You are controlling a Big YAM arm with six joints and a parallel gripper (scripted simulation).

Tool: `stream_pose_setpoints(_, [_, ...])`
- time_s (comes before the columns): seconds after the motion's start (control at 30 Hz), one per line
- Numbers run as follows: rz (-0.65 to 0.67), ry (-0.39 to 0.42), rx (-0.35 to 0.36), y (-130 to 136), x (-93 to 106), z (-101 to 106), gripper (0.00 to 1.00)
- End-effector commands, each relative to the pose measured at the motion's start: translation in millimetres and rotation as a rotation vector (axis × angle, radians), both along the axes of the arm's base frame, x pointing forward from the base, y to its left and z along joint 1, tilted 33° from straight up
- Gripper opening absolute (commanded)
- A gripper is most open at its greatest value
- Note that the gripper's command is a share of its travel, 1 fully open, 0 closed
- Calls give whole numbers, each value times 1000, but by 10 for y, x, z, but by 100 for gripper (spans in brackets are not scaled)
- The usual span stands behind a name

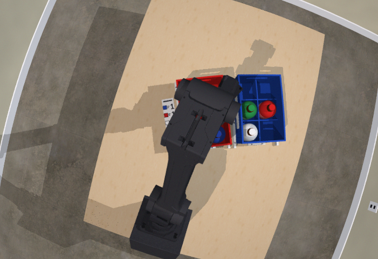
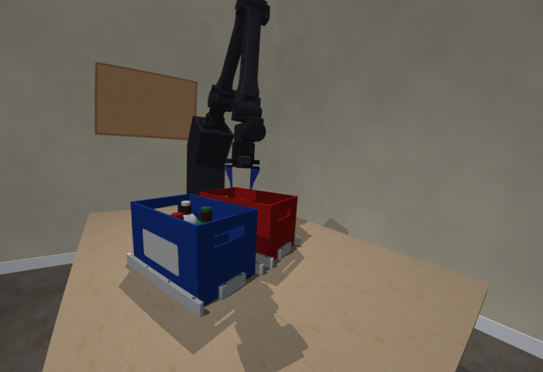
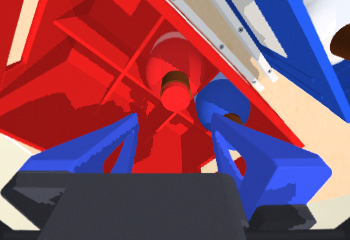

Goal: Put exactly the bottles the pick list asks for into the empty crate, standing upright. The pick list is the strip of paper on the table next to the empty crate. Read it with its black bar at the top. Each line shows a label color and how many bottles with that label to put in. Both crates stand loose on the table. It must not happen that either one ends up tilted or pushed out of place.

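Note:
The pick list (image 1: pixel 168 111) shows blue = 1 and a red line; the arm covers the red number and most of a white-square line below. The red crate (image 1: pixel 201 77) (image 2: pixel 283 234) (image 3: pixel 270 120) holds an upright red-capped bottle (image 3: pixel 175 67) and, in a corner, a blue bottle (image 1: pixel 219 134) (image 3: pixel 222 102). My gripper (image 2: pixel 241 190) (image 3: pixel 174 119) is open and empty at rim height over the red crate, its fingertips clear of the red cap. The blue crate (image 1: pixel 283 107) (image 2: pixel 230 258) holds a green bottle (image 1: pixel 247 111) (image 2: pixel 206 215), a red bottle (image 1: pixel 265 111) and a white bottle (image 1: pixel 248 134) (image 2: pixel 186 210).
Pale strips (image 2: pixel 164 284) (image 3: pixel 233 40) lie along the bases of the crates, and the two crates stand side by side with a narrow gap. The arm hides much of the red crate from above. A cork board (image 2: pixel 144 103) hangs on the wall.

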State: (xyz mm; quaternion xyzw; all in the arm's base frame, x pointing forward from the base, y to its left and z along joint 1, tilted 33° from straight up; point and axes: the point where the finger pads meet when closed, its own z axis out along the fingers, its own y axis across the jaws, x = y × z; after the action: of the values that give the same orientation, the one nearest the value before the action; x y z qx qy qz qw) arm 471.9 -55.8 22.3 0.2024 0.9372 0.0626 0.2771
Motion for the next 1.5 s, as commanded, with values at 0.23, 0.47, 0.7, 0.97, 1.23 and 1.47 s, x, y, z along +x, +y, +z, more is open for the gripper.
stream_pose_setpoints(0.23, [5, -7, -5, -26, -139, 248, 61])
stream_pose_setpoints(0.47, [6, -12, -5, -15, -189, 382, 61])
stream_pose_setpoints(0.7, [1, -14, -2, -14, -140, 350, 61])
stream_pose_setpoints(0.97, [1, -14, -2, -14, -140, 349, 61])
stream_pose_setpoints(1.23, [1, -14, -2, -14, -141, 349, 61])
stream_pose_setpoints(1.47, [1, -14, -2, -14, -141, 349, 61])
